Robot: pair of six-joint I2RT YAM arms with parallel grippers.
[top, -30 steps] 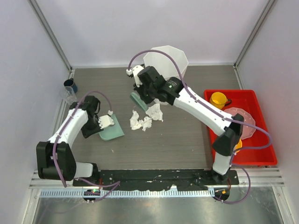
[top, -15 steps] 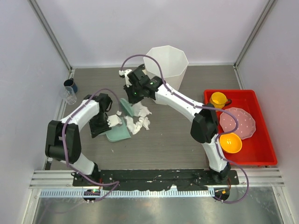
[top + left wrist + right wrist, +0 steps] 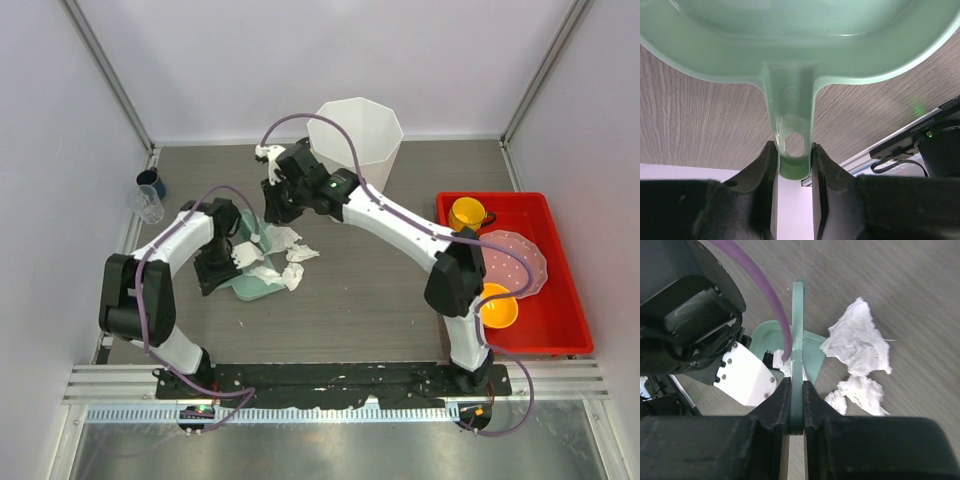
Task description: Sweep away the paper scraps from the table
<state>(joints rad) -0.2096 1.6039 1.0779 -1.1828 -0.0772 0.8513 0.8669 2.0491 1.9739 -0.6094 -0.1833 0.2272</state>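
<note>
- Top view: my left gripper (image 3: 234, 272) sits at nine o'clock of the table (image 3: 380, 300), half buried under its own wrist, so its jaws are hidden from here.
- The green dustpan (image 3: 252, 290) pokes out beside it. The paper scraps (image 3: 288, 246) bunch at the pan's two o'clock edge. A few seem to lie on the pan, but white hardware blends with them and I cannot count them.
- My right gripper (image 3: 266, 208) hangs at eleven o'clock of the scraps, with its fingers covered by the arm.
- Around: the white bin (image 3: 356, 130) is at twelve o'clock. The red tray (image 3: 560, 345) at three holds a yellow cup (image 3: 467, 213), a pink plate (image 3: 522, 262) and an orange bowl (image 3: 500, 308) partly behind my arm. A blue cup (image 3: 150, 182) and a clear glass (image 3: 148, 206) stand at ten.
- Left wrist view: my fingers (image 3: 762, 167) pinch the dustpan's handle narrowly at six o'clock. The basin runs off the top edge.
- Right wrist view: my jaws are nearly closed on a thin green tool (image 3: 797, 330) seen edge-on, its shape unclear. Scraps lie on the table at two and four o'clock. My left gripper's body and a purple cable (image 3: 760, 287) block most of the pan at nine.
</note>
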